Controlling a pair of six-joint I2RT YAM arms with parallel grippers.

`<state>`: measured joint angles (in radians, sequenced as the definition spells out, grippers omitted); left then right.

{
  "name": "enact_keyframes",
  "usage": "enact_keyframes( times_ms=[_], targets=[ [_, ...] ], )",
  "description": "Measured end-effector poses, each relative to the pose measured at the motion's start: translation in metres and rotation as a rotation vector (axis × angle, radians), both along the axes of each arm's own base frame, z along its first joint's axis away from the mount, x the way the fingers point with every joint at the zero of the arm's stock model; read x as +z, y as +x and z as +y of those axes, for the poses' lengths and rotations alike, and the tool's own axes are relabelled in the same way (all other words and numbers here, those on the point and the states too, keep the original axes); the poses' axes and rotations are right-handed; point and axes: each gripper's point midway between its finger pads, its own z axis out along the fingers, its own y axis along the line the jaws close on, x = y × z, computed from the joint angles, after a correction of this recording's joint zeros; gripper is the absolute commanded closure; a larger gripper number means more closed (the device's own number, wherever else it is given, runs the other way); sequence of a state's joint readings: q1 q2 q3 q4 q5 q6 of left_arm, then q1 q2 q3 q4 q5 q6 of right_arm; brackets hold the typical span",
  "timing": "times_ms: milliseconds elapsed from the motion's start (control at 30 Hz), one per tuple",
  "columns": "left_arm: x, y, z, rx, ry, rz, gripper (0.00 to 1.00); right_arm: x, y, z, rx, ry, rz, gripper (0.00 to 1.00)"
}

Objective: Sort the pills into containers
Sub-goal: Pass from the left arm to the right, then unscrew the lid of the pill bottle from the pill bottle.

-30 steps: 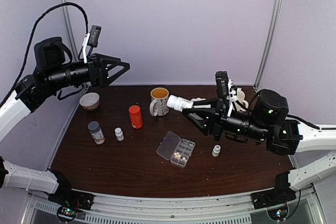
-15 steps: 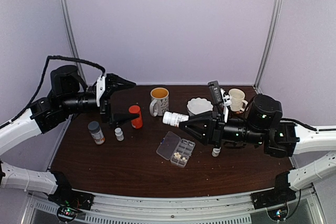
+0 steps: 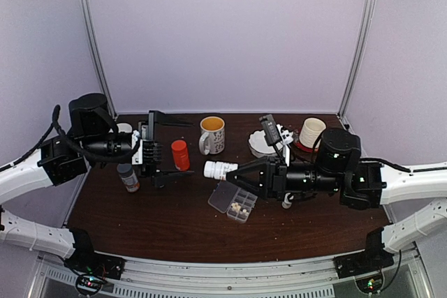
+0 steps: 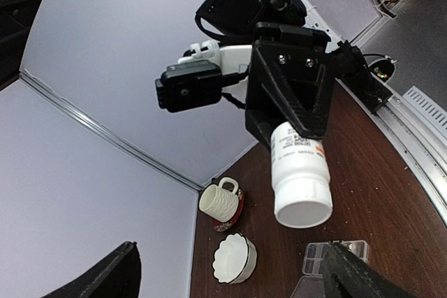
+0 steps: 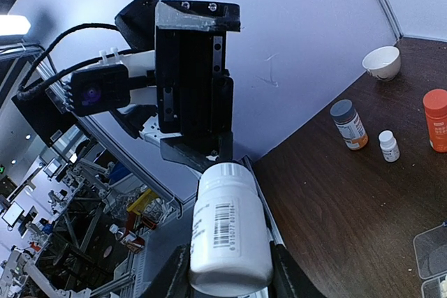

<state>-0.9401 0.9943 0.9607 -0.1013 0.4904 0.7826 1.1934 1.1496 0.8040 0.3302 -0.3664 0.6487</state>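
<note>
Grasping a white bottle (image 3: 218, 169) round its body, the right end effector (image 3: 236, 171) is held level; the left end effector (image 3: 174, 146) stands released, facing the cap (image 4: 302, 206). Pills (image 3: 239, 207) are seen in two organizer box (image 3: 223, 197) compartments on the bench (image 3: 140, 221). Tiny, light and likely to roll, they are judged better poured than pinched.

Matt wood-grain surface (image 3: 174, 228) is carrying a clear glossy plastic organizer box (image 3: 227, 199); the white plastic bottle (image 3: 218, 169) is looking smooth.
</note>
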Motion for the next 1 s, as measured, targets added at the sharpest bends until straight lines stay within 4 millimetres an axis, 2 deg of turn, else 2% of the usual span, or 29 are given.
enact_keyframes(
  times_ms=[300,567,767,1000],
  targets=[
    [-0.008,-0.011,-0.004,-0.051,0.035,-0.04,0.14,0.016,-0.002,0.004,0.021,0.047,0.003,0.85],
    [-0.023,-0.014,-0.016,-0.078,0.078,-0.033,0.24,0.017,-0.002,0.013,0.04,0.055,0.019,0.85],
    [-0.021,-0.012,-0.018,-0.073,0.077,-0.044,0.39,0.019,-0.003,0.014,0.045,0.062,0.02,0.85],
    [-0.014,-0.012,-0.019,-0.074,0.06,-0.056,0.39,0.022,-0.003,0.013,0.047,0.078,0.028,0.85]
  ],
)
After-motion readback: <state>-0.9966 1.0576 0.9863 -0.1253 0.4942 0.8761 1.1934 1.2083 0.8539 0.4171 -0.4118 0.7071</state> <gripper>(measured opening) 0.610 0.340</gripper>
